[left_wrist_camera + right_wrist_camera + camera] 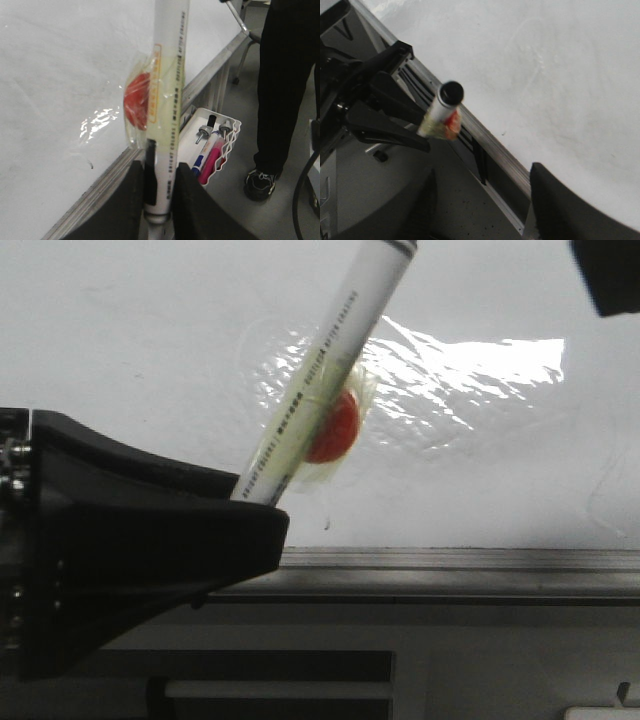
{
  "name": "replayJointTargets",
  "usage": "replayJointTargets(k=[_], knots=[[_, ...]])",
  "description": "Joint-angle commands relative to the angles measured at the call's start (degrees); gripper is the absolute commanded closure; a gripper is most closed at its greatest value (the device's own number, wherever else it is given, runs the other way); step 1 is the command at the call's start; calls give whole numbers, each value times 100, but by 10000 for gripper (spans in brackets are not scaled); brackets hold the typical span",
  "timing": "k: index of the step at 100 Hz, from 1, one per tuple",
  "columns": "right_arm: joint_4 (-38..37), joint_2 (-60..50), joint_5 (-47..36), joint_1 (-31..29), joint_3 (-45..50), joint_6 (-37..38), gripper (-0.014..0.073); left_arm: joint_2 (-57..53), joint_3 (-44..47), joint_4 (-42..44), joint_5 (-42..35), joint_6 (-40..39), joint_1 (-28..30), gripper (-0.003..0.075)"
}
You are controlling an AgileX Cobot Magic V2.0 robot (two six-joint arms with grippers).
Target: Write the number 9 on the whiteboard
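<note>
Front view: our left hand (262,502) grips a marker (325,370) tilted toward one o'clock before the whiteboard (150,340); no 9 shows. Left wrist: fingers (131,200) clamp the marker; a pen basket (220,145) hangs at four o'clock. Right wrist: right hand (485,200) spread, holding nothing.

The marker (167,100) carries a line of small black print along its barrel, too blurred to read.

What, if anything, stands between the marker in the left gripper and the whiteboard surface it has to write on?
Only a red disc does. The left gripper holds the marker in front of the whiteboard. The red disc taped to the marker's side faces the board, but nothing separate intervenes.
</note>
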Motion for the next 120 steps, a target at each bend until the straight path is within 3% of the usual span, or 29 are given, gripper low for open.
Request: replayJointTargets(k=[1,47,54,66,75,86,93,120], knots=[[3,328,-373,211,-441,-87,206,-127,-172,136,-356,66,-19,741],[131,1748,-441,555,-1193,-87,215,-127,-172,220,-356,204,-19,741],[131,1747,-433,555,-1221,-87,288,-127,-172,220,-356,204,-19,741],[166,1747,-285,555,-1221,-87,509,-127,-172,220,-366,177,-19,736],[166,1747,-144,555,-1221,-87,663,-127,-172,220,-449,147,-19,645],[166,1747,-104,555,-1221,-87,661,-127,-158,-21,-438,124,-19,429],[166,1726,-28,555,-1221,-87,661,-164,-80,-448,-438,124,-19,342],[78,1184,-349,258,-1221,-76,660,-1340,328,-1343,-528,202,-19,333]])
